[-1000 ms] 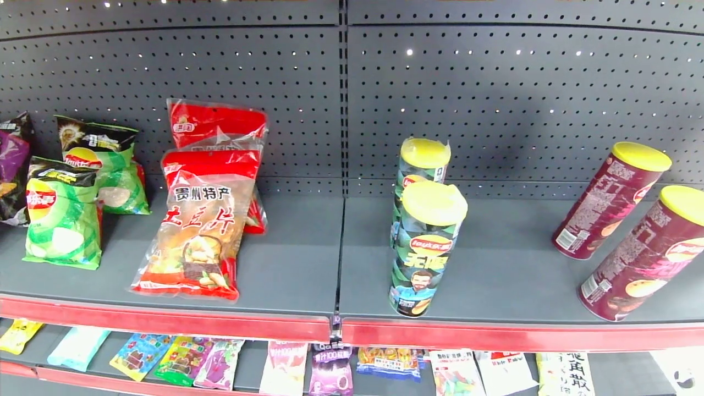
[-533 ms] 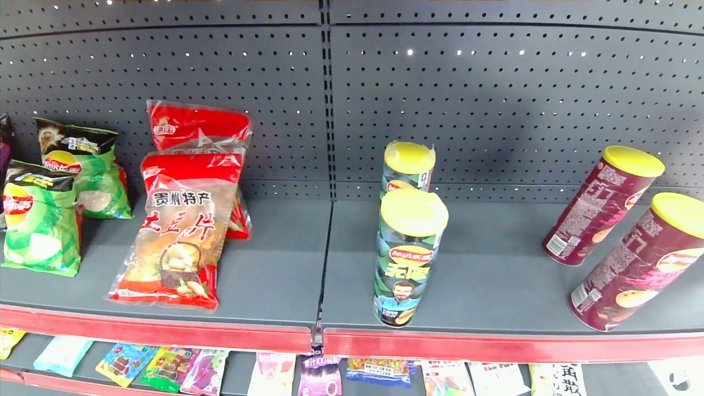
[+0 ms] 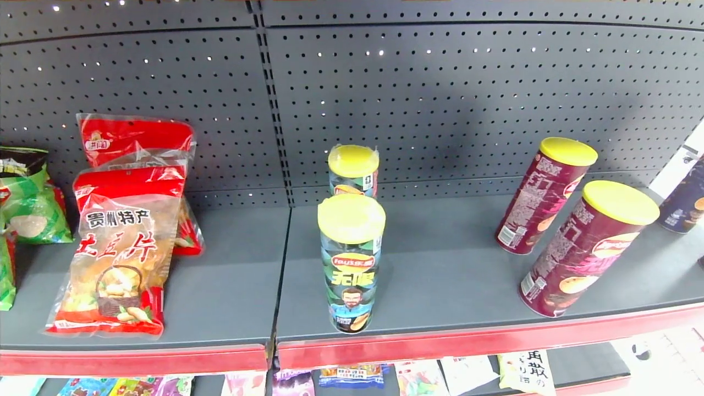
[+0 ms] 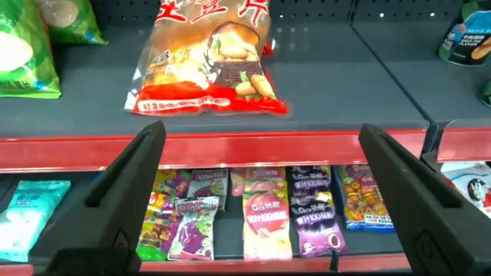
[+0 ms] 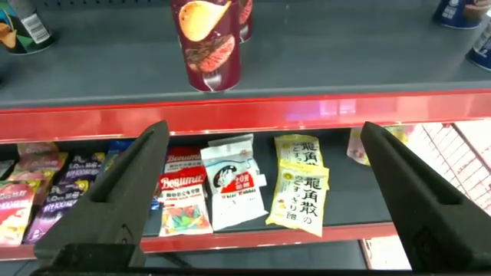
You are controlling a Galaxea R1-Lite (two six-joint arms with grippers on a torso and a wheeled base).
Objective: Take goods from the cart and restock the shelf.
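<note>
The grey shelf with a red front edge (image 3: 440,341) carries a red snack bag (image 3: 118,247), a second one behind it, two green tubes with yellow lids (image 3: 351,264), and two maroon tubes (image 3: 588,247) on the right. In the left wrist view my left gripper (image 4: 262,134) is open and holds nothing, level with the red edge in front of the red snack bag (image 4: 207,61). My right gripper (image 5: 265,130) is also open and holds nothing, in front of the shelf edge below a maroon tube (image 5: 209,42).
Green chip bags (image 3: 30,203) stand at the far left and a dark blue tube (image 3: 682,201) at the far right. The shelf below holds several flat candy packets (image 4: 261,215) and sachets (image 5: 299,188). Bare shelf lies between the green and maroon tubes.
The head camera has turned to the right, so the whole shelf has slid left in the picture and the dark blue tube has come into view. The goods themselves have not moved.
</note>
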